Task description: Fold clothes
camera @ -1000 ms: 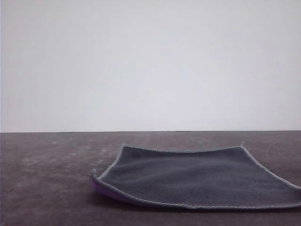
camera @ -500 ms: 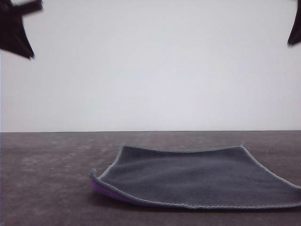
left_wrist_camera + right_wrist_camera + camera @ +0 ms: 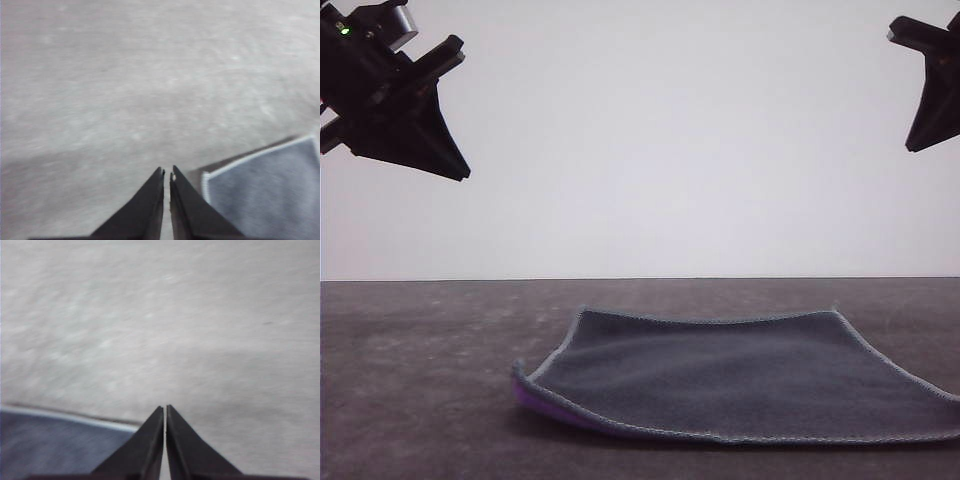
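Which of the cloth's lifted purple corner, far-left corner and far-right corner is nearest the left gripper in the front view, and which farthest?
1. Lifted purple corner, at the cloth near left, below the left gripper.
2. Far-left corner, slightly rightward; nearly tied with the first.
3. Far-right corner, across the cloth, clearly farthest.

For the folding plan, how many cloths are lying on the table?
1. The grey cloth lies flat right of centre on the table, purple showing under its left corner. Another beneath it cannot be excluded.
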Robot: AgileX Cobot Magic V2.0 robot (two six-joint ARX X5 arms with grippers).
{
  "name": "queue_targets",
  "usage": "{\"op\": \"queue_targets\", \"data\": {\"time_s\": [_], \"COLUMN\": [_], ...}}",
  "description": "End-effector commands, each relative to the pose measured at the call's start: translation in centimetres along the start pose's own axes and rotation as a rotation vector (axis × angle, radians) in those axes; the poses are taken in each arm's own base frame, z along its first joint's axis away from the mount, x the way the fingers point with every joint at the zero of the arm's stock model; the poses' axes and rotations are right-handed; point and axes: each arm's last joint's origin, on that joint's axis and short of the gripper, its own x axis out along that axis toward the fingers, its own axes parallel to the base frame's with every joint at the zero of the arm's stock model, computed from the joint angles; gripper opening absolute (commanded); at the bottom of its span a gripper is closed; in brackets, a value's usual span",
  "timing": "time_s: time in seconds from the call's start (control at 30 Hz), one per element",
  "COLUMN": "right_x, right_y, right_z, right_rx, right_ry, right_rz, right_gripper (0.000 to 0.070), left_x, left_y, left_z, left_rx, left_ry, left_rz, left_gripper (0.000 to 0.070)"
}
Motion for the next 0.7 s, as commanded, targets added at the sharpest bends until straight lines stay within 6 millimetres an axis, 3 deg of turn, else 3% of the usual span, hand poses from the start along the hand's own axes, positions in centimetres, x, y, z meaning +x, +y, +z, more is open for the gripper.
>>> {"op": "queue_targets", "data": {"time_s": [0.0, 0.07, 0.13, 0.2, 0.67], "right_x": [0.09, 0.08, 0.08, 0.08, 0.68], "right_y": [0.11, 0.19, 0.2, 0.18, -0.02], "right_z": [0.3, 0.25, 0.13, -0.01, -0.32], "right_rx": [-0.022, -0.026, -0.023, -0.018, -0.013], "right_ry": [-0.004, 0.003, 0.015, 0.029, 0.063], "right_rz": [0.027, 0.056, 0.064, 0.06, 0.07], "right_gripper": [0.0015, 0.0148, 0.0384, 0.0541, 0.0544], "left_x": [0.24, 0.24, 0.24, 0.24, 0.84], "left_y": [-0.14, -0.19, -0.22, -0.22, -0.31], "left_z": [0.43, 0.42, 0.41, 0.41, 1.03], "left_rx": [0.016, 0.016, 0.014, 0.013, 0.008], "left_ry": [-0.008, -0.005, -0.004, -0.003, -0.048], "left_rz": [-0.03, -0.049, -0.057, -0.058, -0.079], "left_gripper": [0.003, 0.0072, 0.0166, 0.0258, 0.0272]}}
